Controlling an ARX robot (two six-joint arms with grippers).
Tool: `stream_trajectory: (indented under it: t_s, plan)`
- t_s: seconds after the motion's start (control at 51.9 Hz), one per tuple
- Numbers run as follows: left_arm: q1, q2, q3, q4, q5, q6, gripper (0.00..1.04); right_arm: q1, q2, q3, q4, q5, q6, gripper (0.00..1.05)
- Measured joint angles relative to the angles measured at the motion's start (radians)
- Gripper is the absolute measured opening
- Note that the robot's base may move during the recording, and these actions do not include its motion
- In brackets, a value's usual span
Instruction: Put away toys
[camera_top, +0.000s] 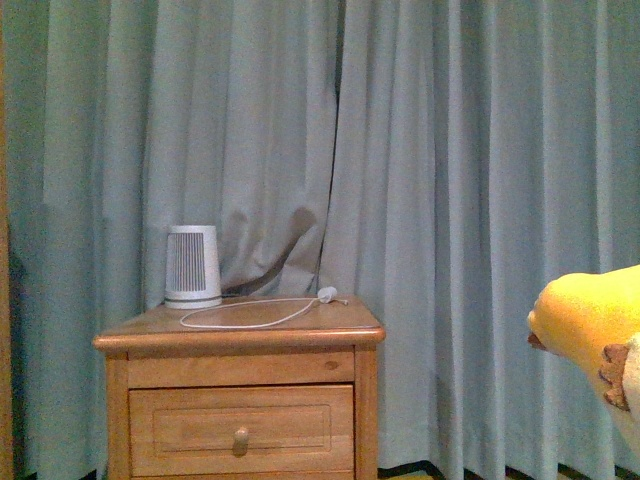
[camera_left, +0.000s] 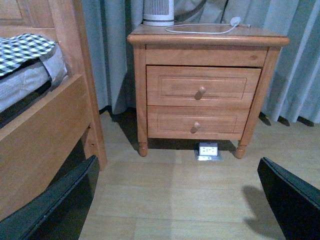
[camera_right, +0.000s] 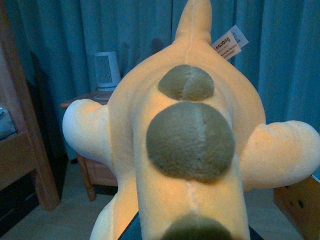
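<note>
- The toy (camera_top: 590, 330) hangs aloft right of the nightstand (camera_top: 240, 338), lengthwise away from my right wrist.
- My right hand must grip it, fingers hidden.
- Left hand (camera_left: 177, 162) gapes wide, empty.

Domestic bedroom. Ahead of the left gripper (camera_left: 177, 160): a two-drawer wooden nightstand (camera_left: 202, 90) carrying a small white grilled appliance (camera_left: 158, 12), with full-length curtains (camera_left: 295, 65) behind. Beside the gripper: a wooden bed frame (camera_left: 45, 130) with checked bedding (camera_left: 22, 47). Beneath it: wood-plank floor (camera_left: 165, 205).
</note>
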Motion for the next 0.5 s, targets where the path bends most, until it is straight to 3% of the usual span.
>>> stream_trajectory:
  t_s: [0.501]
  plan:
    - [0.001, 0.000, 0.000, 0.000, 0.000, 0.000, 0.98, 0.001, 0.000, 0.000, 0.000, 0.003, 0.000, 0.07]
